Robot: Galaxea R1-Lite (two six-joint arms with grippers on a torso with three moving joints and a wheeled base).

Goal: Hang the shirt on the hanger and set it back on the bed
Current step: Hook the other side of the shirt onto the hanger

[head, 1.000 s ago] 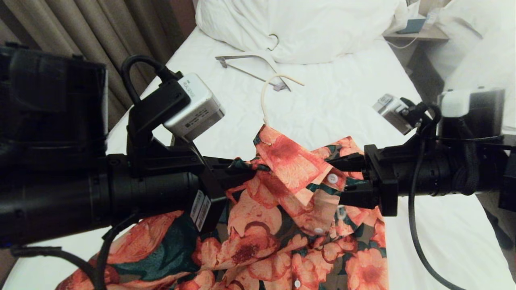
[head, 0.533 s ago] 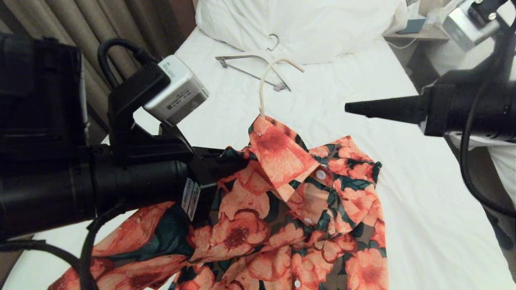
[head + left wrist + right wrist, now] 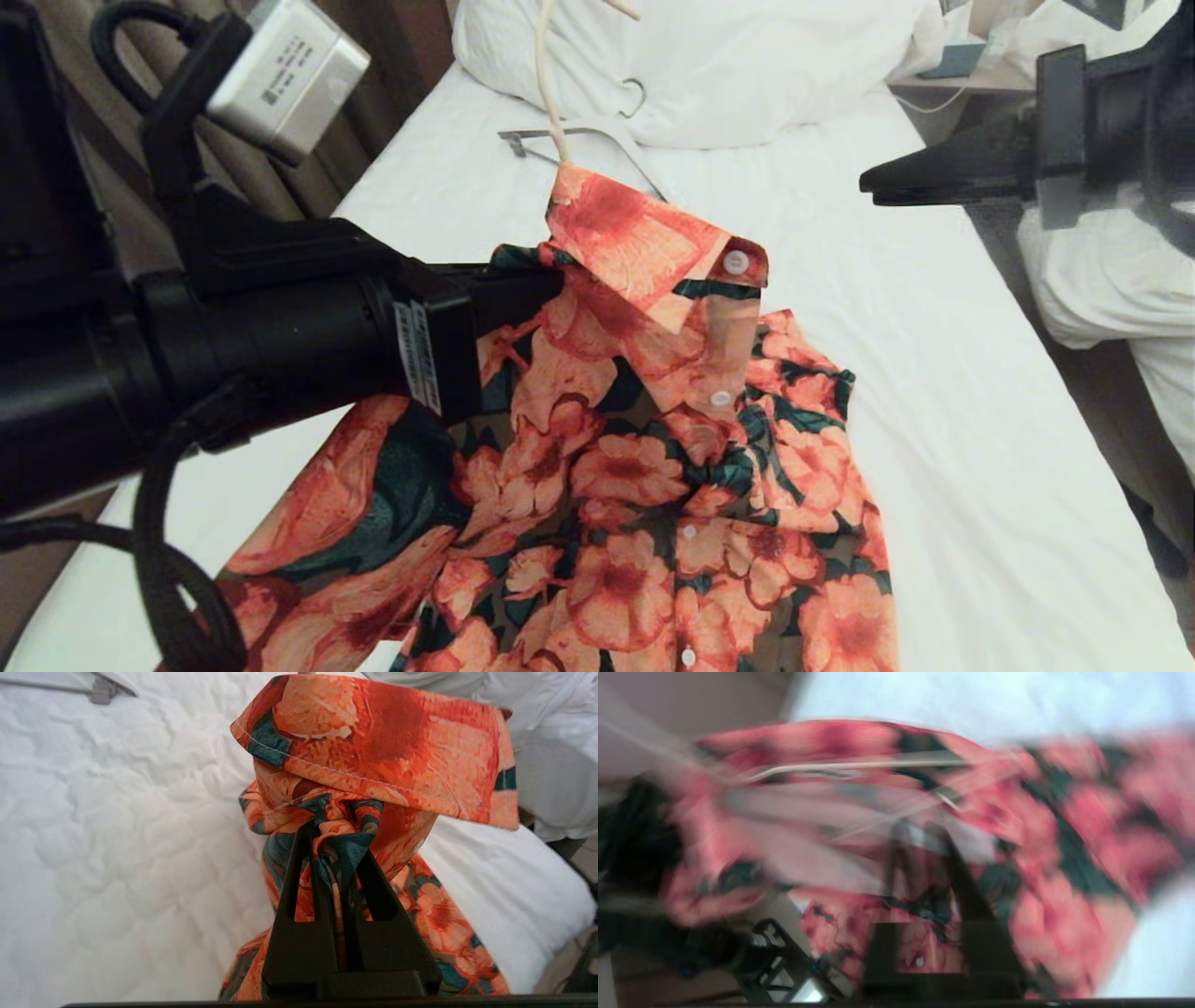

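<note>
The flowered shirt hangs from its collar with its lower part spread on the bed. My left gripper is shut on bunched fabric just under the collar; the left wrist view shows cloth pinched between its fingers. The cream wire hanger rises out of the collar, with its hook running off the top and the rest hidden inside the shirt. My right gripper hovers at the upper right, shut and empty, well clear of the shirt. In the blurred right wrist view it looks over the shirt.
A thicker grey-white hanger lies on the sheet near the big white pillow. A second bed stands to the right across a narrow gap, with a nightstand behind. Curtains hang at the far left.
My right gripper let go of the shirt front, pulled away up and to the right, and shut. My left gripper lifted the collar and hanger higher.
</note>
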